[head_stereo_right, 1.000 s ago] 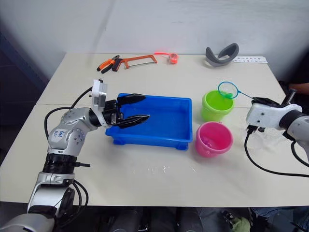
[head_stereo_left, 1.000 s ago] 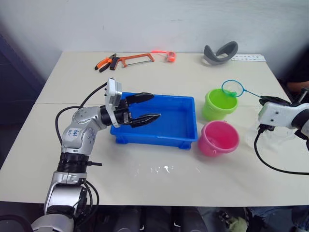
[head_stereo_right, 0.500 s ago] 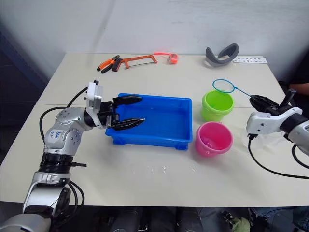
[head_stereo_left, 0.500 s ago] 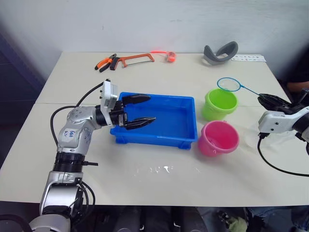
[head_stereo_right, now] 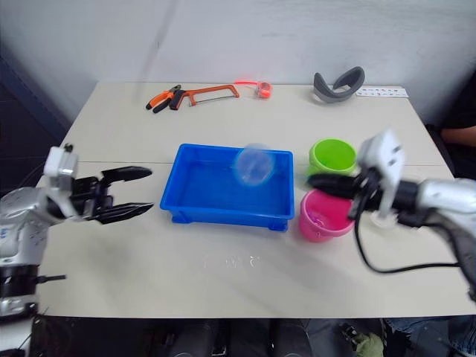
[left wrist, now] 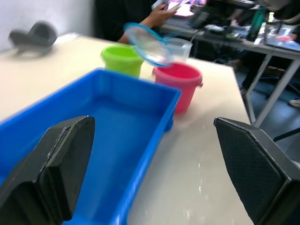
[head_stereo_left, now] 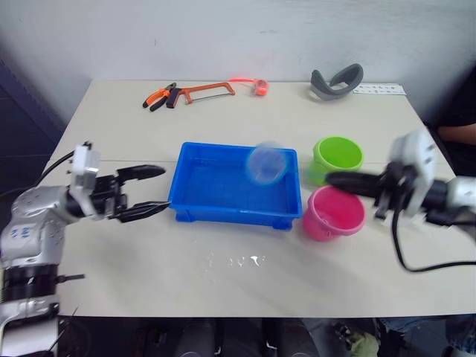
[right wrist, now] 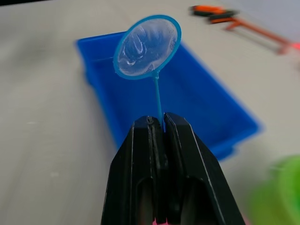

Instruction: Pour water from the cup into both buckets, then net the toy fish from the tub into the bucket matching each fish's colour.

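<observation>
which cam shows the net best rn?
Right wrist view: the net, hoop and handle, is sharp, pinched in the right gripper. The eye views blur it over the tub; the left wrist view catches the hoop.

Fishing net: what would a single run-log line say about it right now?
right gripper: shut on fishing net | net: held over blue tub | left gripper: open, beside tub | fish in net: cannot tell

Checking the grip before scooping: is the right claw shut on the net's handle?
Shut. In the right wrist view the right claw has its black fingers pressed together around the net handle, hoop over the blue tub.
</observation>
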Controlling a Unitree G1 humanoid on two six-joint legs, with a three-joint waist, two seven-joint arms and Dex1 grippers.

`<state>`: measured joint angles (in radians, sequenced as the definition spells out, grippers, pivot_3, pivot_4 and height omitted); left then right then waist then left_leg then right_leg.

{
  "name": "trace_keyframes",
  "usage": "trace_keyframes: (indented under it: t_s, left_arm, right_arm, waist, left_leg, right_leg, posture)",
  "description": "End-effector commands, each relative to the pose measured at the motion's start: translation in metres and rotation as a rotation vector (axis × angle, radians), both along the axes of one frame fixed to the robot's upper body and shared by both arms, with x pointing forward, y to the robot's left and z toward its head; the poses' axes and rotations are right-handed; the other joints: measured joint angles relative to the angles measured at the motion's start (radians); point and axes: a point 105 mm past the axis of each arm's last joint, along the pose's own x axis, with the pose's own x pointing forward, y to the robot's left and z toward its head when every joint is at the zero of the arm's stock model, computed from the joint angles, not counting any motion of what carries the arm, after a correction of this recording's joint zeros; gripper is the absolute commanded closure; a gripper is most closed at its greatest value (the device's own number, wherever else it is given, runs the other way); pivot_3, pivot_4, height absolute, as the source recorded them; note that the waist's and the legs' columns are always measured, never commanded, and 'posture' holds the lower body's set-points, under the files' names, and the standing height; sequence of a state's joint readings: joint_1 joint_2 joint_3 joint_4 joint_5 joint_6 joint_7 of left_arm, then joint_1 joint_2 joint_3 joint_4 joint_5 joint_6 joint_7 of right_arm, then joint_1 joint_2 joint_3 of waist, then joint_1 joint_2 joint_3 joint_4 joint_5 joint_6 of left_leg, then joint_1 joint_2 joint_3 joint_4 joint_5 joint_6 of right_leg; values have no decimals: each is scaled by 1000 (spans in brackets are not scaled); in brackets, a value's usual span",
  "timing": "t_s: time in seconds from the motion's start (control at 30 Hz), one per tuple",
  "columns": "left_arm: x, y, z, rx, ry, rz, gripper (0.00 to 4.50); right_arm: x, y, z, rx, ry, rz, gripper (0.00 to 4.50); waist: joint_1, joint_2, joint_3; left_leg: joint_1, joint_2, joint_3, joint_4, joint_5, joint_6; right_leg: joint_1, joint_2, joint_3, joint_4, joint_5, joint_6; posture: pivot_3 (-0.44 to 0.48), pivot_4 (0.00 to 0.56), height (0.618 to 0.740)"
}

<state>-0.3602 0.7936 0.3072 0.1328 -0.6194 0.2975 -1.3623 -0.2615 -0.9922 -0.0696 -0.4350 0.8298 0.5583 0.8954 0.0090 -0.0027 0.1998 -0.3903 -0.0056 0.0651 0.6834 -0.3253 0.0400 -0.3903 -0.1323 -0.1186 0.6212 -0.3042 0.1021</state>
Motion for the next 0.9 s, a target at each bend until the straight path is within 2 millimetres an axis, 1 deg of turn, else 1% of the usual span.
trace_keyframes:
  t_s: [0.03, 0.07, 0.1, 0.17, 0.27, 0.33, 0.37, 0.43, 0.53, 0.67, 0.73, 0.8, 0.9]
  left_arm:
    - [-20, 6, 8, 66, -46, -39, 79]
    - [-27, 6, 3, 100, -29, -57, 79]
    - [-31, 6, -1, 120, -18, -69, 79]
    - [-43, 3, -13, 174, 14, -103, 79]
    - [-50, 0, -21, 199, 31, -116, 79]
    - [-55, -4, -30, 223, 45, -130, 79]
    - [-57, -5, -34, 233, 51, -136, 79]
    - [-59, -7, -38, 239, 63, -145, 79]
    - [-55, -9, -37, 227, 69, -132, 79]
    - [-51, -10, -36, 224, 68, -126, 79]
    - [-49, -11, -35, 221, 66, -127, 0]
    - [-48, -9, -32, 221, 65, -124, 0]
    - [-46, -2, -30, 224, 64, -98, 0]
  right_arm:
    - [-21, 29, -18, 2, 29, 160, 4500]
    - [-26, 38, -28, 6, 47, 197, 4500]
    - [-29, 43, -34, 8, 56, 216, 4500]
    - [-37, 55, -54, -1, 100, 264, 4500]
    - [-40, 66, -76, -24, 120, 300, 4500]
    - [-37, 74, -97, -65, 107, 310, 4500]
    - [-35, 76, -105, -71, 116, 306, 4500]
    - [-31, 81, -113, -64, 127, 304, 4500]
    - [-24, 86, -133, -80, 129, 303, 4500]
    - [-18, 88, -149, -97, 146, 283, 4500]
    - [-17, 88, -146, -87, 122, 295, 3629]
    - [-18, 84, -131, -38, 123, 300, 2841]
    - [-23, 74, -106, -21, 49, 316, 1418]
  waist:
    - [3, 0, 0]
    - [2, 0, 0]
    - [3, 0, 0]
    - [2, 0, 0]
    - [4, 0, 0]
    - [5, -1, 0]
    - [3, -1, -1]
    - [1, -1, -1]
    - [-2, -1, -1]
    - [-8, -1, -1]
    - [-11, -1, -1]
    - [-12, -1, -1]
    - [-11, -1, -1]
  left_leg:
    - [0, 0, 0, 0, 0, 0]
    - [0, 0, 1, 0, 0, 0]
    - [0, 0, 1, 0, 0, 0]
    - [0, 0, 1, 0, 0, 0]
    - [1, 0, 1, 0, 0, 0]
    - [1, 0, 1, 0, 0, 0]
    - [2, 0, 1, 0, 0, 0]
    - [3, 0, 2, 0, -1, -1]
    - [2, 0, 2, 0, 0, -1]
    - [2, 0, 3, 0, 0, -1]
    - [2, 0, 3, 0, 0, -1]
    - [2, 0, 3, 0, -1, -1]
    - [2, 0, 3, 0, -1, -1]
  right_leg:
    - [0, 0, 0, 0, 0, 0]
    - [0, 0, 0, 0, 0, 0]
    - [0, 0, 0, 0, 0, 0]
    - [0, 0, 1, 0, 0, 0]
    - [-1, 0, 1, 0, 0, 0]
    - [0, 0, 1, 1, 0, 0]
    - [0, 0, 1, 1, 0, 0]
    - [0, 1, 2, 1, 0, 0]
    - [-1, 1, 2, 3, 0, -1]
    - [-1, 1, 2, 3, 0, -1]
    - [-1, 1, 2, 3, 0, -1]
    - [-1, 1, 2, 3, -1, -1]
    - [-1, 1, 2, 3, -1, -1]
  posture:
    - [0, 150, 740]
    - [0, 150, 740]
    - [0, 150, 740]
    - [0, 150, 740]
    - [0, 150, 740]
    - [0, 150, 740]
    - [0, 150, 740]
    - [0, 150, 740]
    - [0, 150, 740]
    - [0, 150, 740]
    - [0, 150, 740]
    - [0, 150, 740]
    - [0, 150, 740]
